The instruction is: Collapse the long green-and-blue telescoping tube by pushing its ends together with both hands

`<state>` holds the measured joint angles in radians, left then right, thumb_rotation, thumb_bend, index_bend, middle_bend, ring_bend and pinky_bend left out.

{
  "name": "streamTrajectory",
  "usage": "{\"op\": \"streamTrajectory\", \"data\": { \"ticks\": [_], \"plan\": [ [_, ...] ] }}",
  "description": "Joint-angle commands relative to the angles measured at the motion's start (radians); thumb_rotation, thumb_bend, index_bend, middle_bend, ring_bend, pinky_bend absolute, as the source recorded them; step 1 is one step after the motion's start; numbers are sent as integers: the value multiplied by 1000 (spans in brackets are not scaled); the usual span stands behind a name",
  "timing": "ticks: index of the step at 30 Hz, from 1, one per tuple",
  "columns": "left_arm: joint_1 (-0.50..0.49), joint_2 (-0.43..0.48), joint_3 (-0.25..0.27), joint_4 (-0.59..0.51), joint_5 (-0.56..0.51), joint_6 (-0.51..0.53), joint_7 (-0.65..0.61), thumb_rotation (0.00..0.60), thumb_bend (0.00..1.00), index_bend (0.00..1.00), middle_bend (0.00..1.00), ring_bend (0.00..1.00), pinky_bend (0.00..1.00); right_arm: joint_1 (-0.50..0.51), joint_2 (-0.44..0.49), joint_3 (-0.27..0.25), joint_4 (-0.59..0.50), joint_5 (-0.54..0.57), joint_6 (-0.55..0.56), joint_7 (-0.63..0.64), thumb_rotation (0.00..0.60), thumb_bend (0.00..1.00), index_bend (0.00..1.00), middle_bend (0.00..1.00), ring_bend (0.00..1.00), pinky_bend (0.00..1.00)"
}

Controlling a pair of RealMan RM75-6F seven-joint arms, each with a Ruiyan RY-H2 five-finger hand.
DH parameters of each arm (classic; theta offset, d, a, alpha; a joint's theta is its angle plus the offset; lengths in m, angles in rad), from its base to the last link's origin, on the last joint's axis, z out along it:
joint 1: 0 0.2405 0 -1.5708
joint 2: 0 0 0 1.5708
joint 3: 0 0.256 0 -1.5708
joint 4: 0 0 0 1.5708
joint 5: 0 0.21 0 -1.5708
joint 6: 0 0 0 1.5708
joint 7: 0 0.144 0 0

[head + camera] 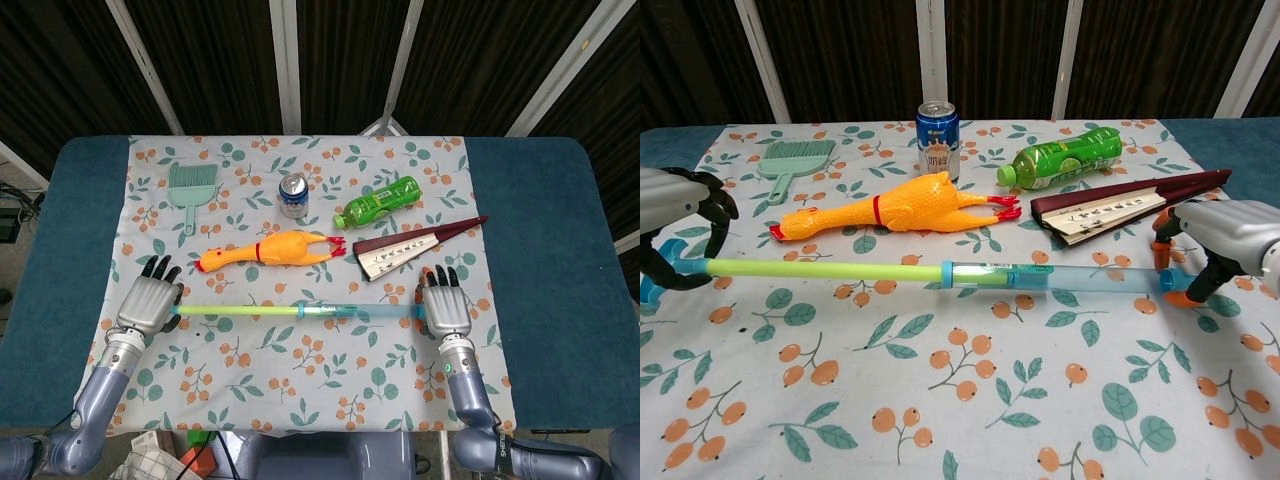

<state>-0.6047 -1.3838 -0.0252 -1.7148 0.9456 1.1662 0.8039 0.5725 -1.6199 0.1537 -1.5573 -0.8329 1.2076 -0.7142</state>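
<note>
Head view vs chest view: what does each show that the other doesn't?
Head view only: both forearms and clutter below the table's near edge.
Chest view only: a side-on look at the fingers of the left hand and right hand curled round the ends of the tube, which is extended.
Both: the tube, both hands, rubber chicken, can, green bottle, folded fan, green brush, floral cloth.

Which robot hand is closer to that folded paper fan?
Right. The right robot hand sits just below the fan, at the tube's blue end; the left robot hand is far across the cloth, at the green end.
</note>
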Motion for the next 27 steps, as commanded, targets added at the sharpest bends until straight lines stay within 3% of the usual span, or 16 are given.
{"op": "streamTrajectory", "data": {
  "ticks": [1, 8, 27],
  "plan": [
    [1, 0, 0, 2, 1, 0, -3, 600, 577, 607, 169, 0, 19, 0, 3, 1, -5, -6, 6, -1, 600, 340, 642, 201, 0, 0],
    [2, -4, -2, 8, 1, 6, -8, 600, 576, 607, 169, 0, 19, -5, 33, -2, -46, -30, 34, -16, 600, 340, 726, 227, 0, 0],
    [-13, -50, -20, -77, -6, 57, 56, 600, 577, 607, 169, 0, 19, -15, 86, -18, -180, -83, 69, -35, 600, 340, 753, 241, 0, 0]
  ]
}}
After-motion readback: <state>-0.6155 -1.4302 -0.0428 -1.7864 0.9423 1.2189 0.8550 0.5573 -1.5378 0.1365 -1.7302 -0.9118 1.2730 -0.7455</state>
